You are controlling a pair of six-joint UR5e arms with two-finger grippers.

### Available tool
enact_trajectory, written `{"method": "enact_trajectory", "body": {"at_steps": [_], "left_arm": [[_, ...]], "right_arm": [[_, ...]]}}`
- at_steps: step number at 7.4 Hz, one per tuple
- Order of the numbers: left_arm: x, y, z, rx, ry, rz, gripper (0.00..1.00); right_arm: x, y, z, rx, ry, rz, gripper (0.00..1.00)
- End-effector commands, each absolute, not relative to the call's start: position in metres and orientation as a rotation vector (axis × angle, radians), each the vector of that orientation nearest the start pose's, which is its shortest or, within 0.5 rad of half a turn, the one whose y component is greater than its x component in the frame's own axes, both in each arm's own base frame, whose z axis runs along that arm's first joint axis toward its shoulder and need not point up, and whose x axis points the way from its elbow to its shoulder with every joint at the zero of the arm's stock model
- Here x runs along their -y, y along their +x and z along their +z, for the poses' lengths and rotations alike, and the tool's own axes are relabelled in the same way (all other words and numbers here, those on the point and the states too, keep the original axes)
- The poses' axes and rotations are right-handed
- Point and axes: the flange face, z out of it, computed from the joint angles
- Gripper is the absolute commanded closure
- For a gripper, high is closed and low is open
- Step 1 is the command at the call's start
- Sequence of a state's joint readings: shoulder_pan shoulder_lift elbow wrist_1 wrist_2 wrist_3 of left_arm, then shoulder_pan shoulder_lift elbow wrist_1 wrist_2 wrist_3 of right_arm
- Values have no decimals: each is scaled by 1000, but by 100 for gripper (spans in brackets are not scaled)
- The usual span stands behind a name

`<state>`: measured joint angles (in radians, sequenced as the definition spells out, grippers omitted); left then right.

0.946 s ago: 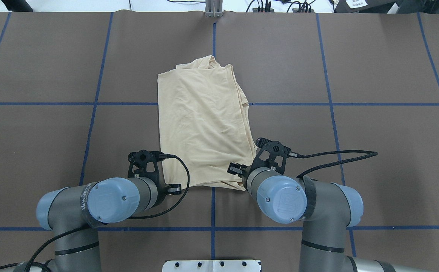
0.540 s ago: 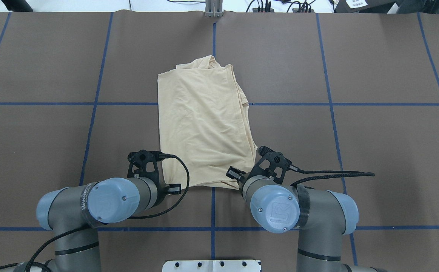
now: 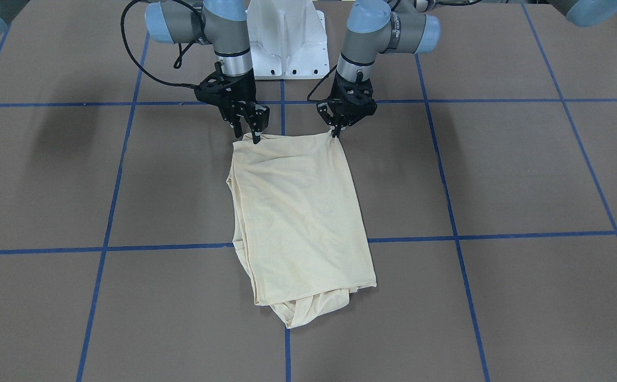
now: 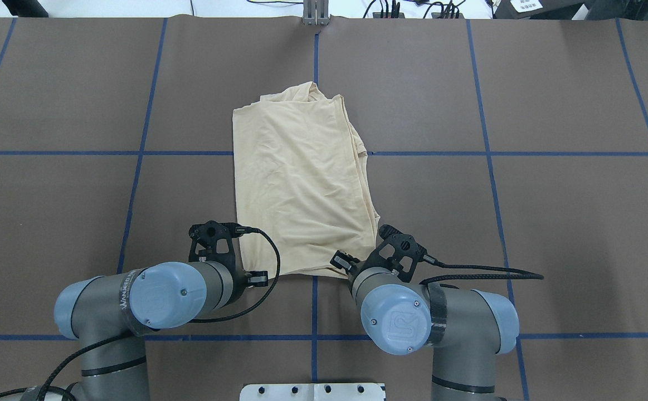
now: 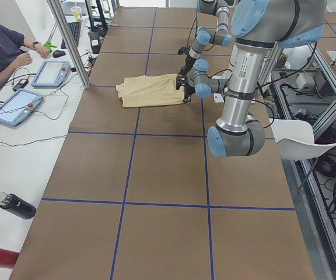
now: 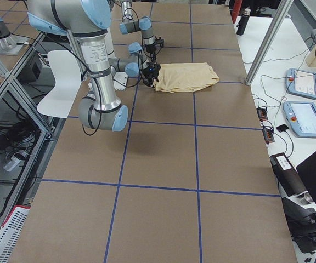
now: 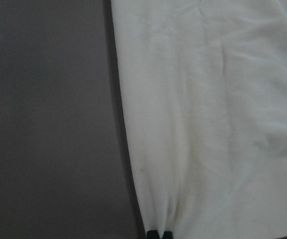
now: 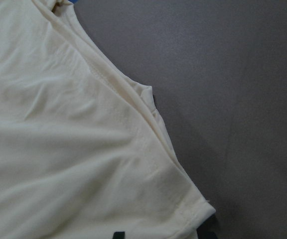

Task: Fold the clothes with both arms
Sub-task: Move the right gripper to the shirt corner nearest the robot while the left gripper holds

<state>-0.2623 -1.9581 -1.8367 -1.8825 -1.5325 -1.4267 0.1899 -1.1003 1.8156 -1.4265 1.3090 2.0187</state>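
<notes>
The pale cream-yellow shirt [image 4: 301,178] lies folded into a long rectangle in the middle of the table, plain side up, with bunched fabric at its far end [image 3: 308,307]. My left gripper [image 3: 335,131] is at the shirt's near left corner. In the left wrist view its tips [image 7: 158,234] are shut on puckered fabric [image 7: 208,124]. My right gripper [image 3: 250,132] stands at the near right corner. In the right wrist view it [image 8: 162,234] is open, and the hem corner [image 8: 193,209] lies between the tips. The print and neck label are hidden.
Blue tape lines [image 4: 315,301] grid the brown table. The white pedestal base [image 3: 287,48] sits between the arms. At the far side are a metal pole [image 5: 69,44], an operator's tablets [image 5: 51,73] and bottles [image 5: 13,205].
My right arm has drawn back toward the robot and a little to the left, to the shirt's near right corner. The left arm and the shirt have stayed still.
</notes>
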Motion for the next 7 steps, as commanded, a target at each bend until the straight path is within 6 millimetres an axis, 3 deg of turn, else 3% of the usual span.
{"method": "enact_trajectory", "body": {"at_steps": [1,2,3,4,5,7], "left_arm": [[291,554,292,-940,228,-127,100],[291,554,292,-940,228,-127,100],[291,554,292,-940,228,-127,100],[291,554,292,-940,230,-127,100],[291,554,291,-941,230,-127,100],[290,554,292,-940,229,-126,100]], "right_arm": [[269,-594,278,884,153,711,39],[267,-596,279,883,154,708,40],[267,-597,281,877,158,708,54],[268,-600,276,883,159,709,91],[269,-607,275,880,161,710,100],[270,-607,272,885,161,710,100]]}}
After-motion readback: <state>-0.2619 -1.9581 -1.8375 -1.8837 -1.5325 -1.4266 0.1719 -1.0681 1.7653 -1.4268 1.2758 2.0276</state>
